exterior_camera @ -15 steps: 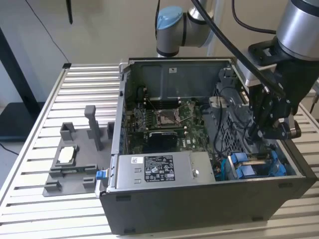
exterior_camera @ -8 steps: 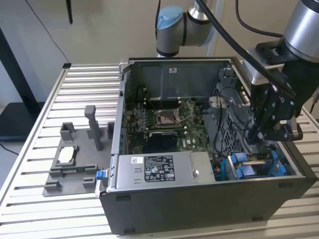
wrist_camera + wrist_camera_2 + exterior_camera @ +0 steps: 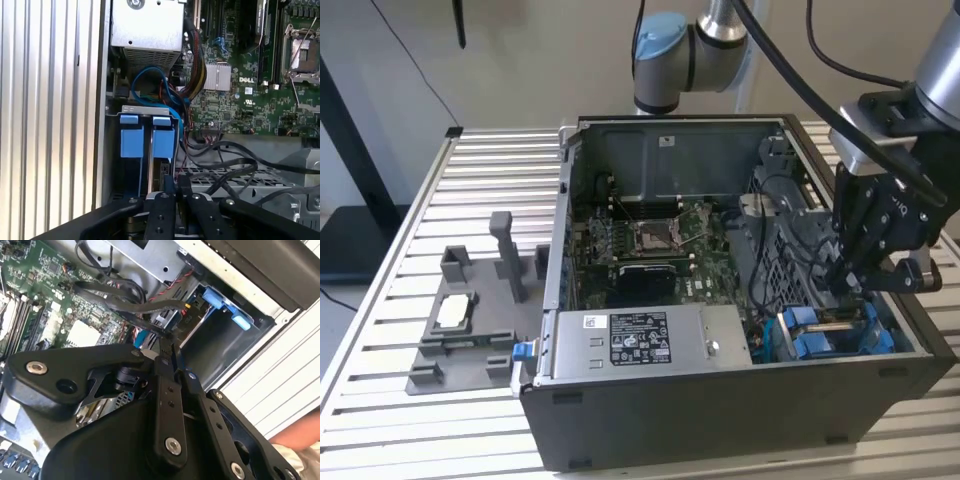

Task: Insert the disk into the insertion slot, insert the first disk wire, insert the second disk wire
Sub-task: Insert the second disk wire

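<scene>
Lower right of the exterior view: gripper reaches down into the open case, just above the blue drive bay.
Disk: its blue carrier sits in the bay at the case's lower right corner; in the first wrist view two blue tabs stand side by side at centre frame.
Gripper: fingers drawn close together, pinched on a thin dark wire end; in the second wrist view their tips meet at a black wire.
Around: black wires loop across the metal cage beside the fingers.
Board: green motherboard at case centre.
Supply box: silver, labelled, along the near wall.
Left of case: grey fixture on the slatted table.
</scene>
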Available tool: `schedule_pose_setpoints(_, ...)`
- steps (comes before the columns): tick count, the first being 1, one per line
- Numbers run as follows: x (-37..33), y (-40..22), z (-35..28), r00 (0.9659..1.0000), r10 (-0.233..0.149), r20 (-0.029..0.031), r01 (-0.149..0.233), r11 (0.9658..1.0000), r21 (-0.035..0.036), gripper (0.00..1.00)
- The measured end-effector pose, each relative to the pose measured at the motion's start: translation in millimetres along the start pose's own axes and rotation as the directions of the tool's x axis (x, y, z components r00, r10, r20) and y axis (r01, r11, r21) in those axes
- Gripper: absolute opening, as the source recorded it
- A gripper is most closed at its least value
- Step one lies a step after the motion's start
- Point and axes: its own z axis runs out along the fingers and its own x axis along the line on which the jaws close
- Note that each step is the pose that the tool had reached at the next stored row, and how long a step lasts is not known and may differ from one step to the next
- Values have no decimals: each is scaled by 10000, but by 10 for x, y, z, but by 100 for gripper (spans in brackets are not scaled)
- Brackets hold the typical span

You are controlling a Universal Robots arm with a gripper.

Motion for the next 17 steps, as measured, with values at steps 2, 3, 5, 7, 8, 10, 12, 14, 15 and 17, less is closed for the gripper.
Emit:
schedule_pose_setpoints(2,4,-14,13,10000,14,3,-14,9999,-145,15)
schedule_pose_setpoints(3,7,-18,18,10000,24,7,-23,9997,-235,15)
schedule_pose_setpoints(5,15,-24,28,10000,39,10,-39,9993,-380,15)
schedule_pose_setpoints(7,35,-29,58,10000,40,48,-38,9992,-386,15)
schedule_pose_setpoints(8,45,-31,73,10000,38,71,-36,9992,-386,15)
schedule_pose_setpoints(10,61,-34,98,9999,36,111,-31,9993,-386,15)
schedule_pose_setpoints(12,70,-38,117,9998,32,195,-24,9993,-384,15)
schedule_pose_setpoints(14,75,-46,125,9992,23,393,-8,9993,-379,15)
schedule_pose_setpoints(15,81,-48,130,9988,21,481,-3,9993,-377,15)
schedule_pose_setpoints(17,102,-48,135,9986,34,520,-12,9991,-421,15)
